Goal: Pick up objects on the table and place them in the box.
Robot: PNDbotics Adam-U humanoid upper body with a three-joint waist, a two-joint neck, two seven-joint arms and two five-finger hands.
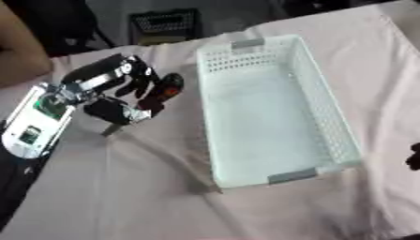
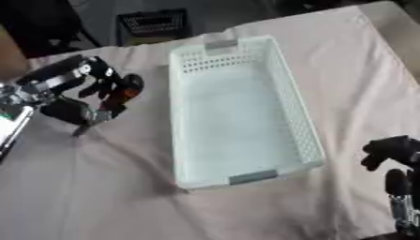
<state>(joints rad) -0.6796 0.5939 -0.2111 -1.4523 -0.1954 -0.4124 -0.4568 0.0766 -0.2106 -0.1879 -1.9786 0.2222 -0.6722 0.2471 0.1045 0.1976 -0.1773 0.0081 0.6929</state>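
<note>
Dark red-and-black object [image 1: 167, 91] within the curled fingers of the left robot hand [image 1: 123, 89], beside the white basket [image 1: 344, 140].

The left arm comes in from the left edge, and its left hand [image 1: 123, 91] has fingers [image 1: 141, 79] and thumb curled round a dark object with an orange-red patch. The right hand [image 2: 395, 161] shows at the lower right corner, idle, its fingers [image 2: 386, 149] bent inward and holding nothing.
</note>
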